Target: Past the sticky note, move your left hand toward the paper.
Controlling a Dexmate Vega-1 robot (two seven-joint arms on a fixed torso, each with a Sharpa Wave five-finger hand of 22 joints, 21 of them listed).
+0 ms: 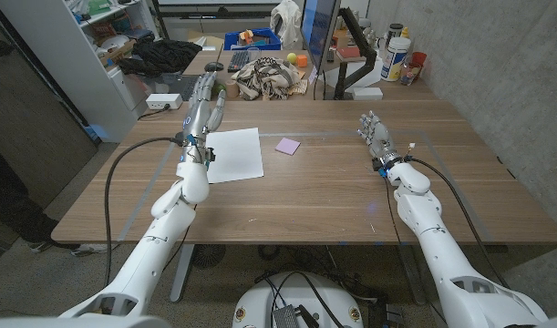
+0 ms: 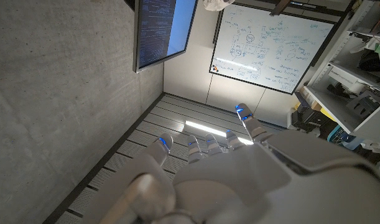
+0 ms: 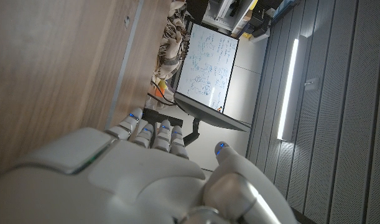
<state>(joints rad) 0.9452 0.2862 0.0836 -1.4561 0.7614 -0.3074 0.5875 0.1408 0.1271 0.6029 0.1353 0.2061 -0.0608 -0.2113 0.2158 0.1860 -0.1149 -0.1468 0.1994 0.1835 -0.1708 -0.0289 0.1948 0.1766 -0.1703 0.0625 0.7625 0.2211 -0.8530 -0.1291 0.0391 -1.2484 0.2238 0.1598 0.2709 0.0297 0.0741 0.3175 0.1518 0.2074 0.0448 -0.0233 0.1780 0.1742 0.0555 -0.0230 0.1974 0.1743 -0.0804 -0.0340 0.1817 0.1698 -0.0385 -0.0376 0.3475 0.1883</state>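
A white sheet of paper [image 1: 234, 153] lies on the wooden table [image 1: 333, 200], left of centre. A small purple sticky note [image 1: 287, 146] lies just to its right. My left hand [image 1: 201, 111] is raised above the paper's left edge, fingers spread and pointing away from me, holding nothing. In the left wrist view the left hand [image 2: 239, 174] points up at the ceiling and a whiteboard. My right hand [image 1: 376, 137] hovers above the table's right side, fingers apart and empty, well right of the sticky note. Its back [image 3: 146, 174] shows in the right wrist view beside the tabletop.
A patterned cloth [image 1: 266, 76], a monitor on an arm [image 1: 325, 41], bottles [image 1: 397, 59] and a white power strip [image 1: 164, 101] crowd the table's far edge. A shelving unit [image 1: 77, 55] stands at the left. Black cables [image 1: 123, 173] run along both arms.
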